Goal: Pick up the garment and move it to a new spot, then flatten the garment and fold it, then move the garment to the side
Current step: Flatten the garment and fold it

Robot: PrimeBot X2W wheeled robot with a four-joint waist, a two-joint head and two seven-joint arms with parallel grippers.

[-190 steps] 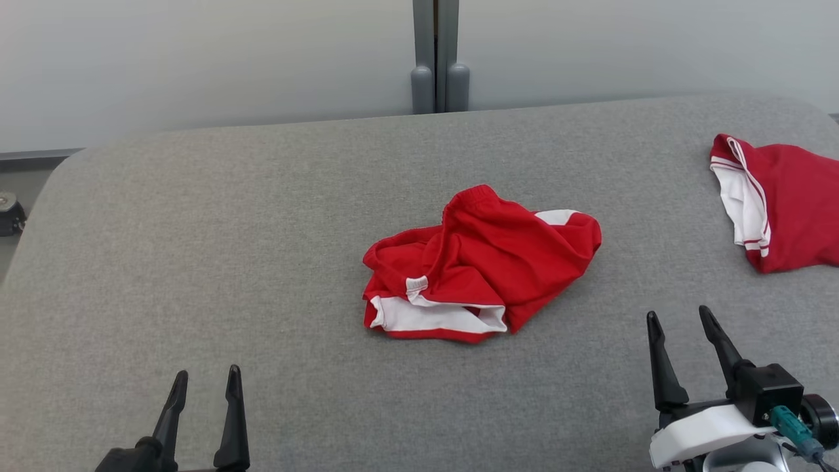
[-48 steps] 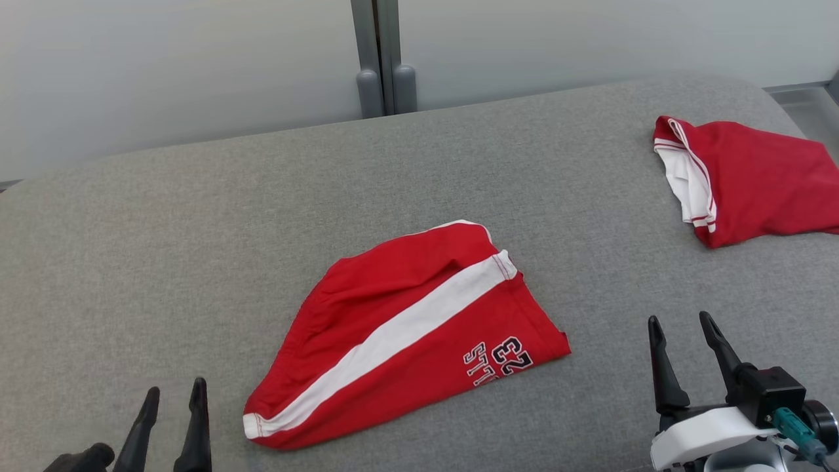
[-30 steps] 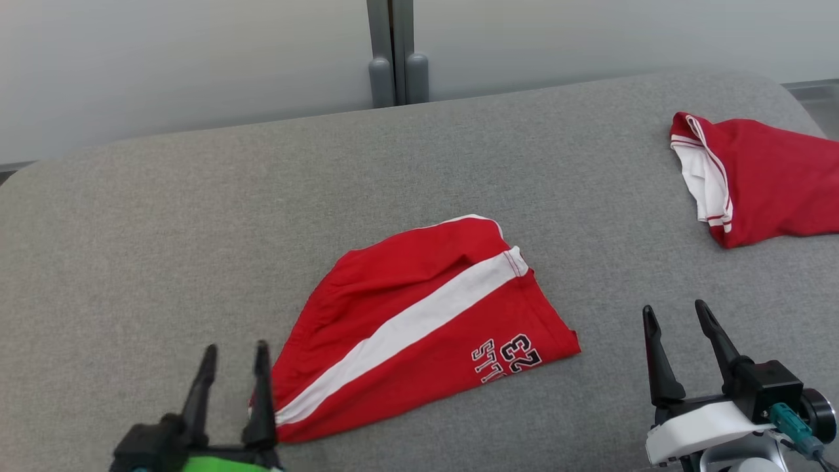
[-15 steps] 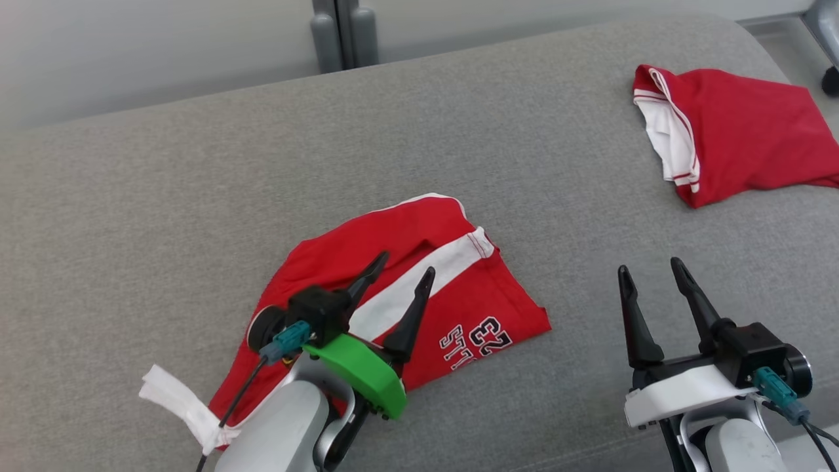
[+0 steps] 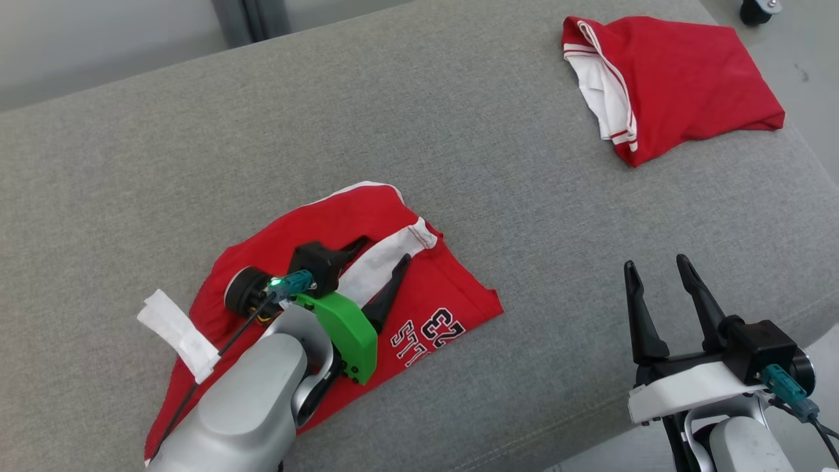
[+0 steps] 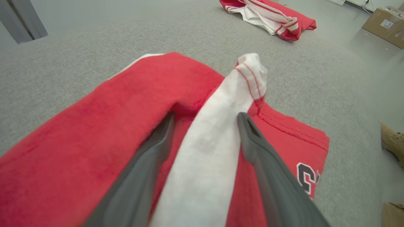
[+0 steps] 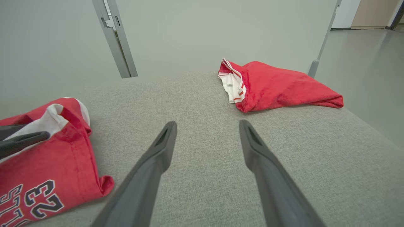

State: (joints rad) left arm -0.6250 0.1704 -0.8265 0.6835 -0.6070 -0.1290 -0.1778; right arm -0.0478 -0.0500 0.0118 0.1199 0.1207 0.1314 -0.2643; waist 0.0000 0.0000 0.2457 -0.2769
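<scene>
The garment (image 5: 314, 216), red shorts with a white side stripe and dark lettering, lies folded on the grey table (image 5: 524, 196) at the lower left. My left gripper (image 5: 385, 250) is low over it and open. In the left wrist view, the left gripper (image 6: 206, 115) has one finger on each side of the white stripe (image 6: 217, 126), tips down on the red cloth (image 6: 126, 94). The stripe's end bunches up just past the tips. My right gripper (image 5: 657, 262) hovers open at the lower right, holding nothing. The right wrist view shows the right gripper (image 7: 208, 123) over bare table, with the garment (image 7: 63, 157) to its left.
A second red and white garment (image 5: 675, 78) lies folded at the table's far right corner. The table's front edge and the floor run close to my right arm. A cardboard box (image 6: 383, 25) and a tan shoe (image 6: 393, 142) are on the floor beyond.
The head camera has swung down and to the right. My left arm has reached forward over the garment and lowered its open fingers onto it, astride the white stripe. The right gripper stays as it was.
</scene>
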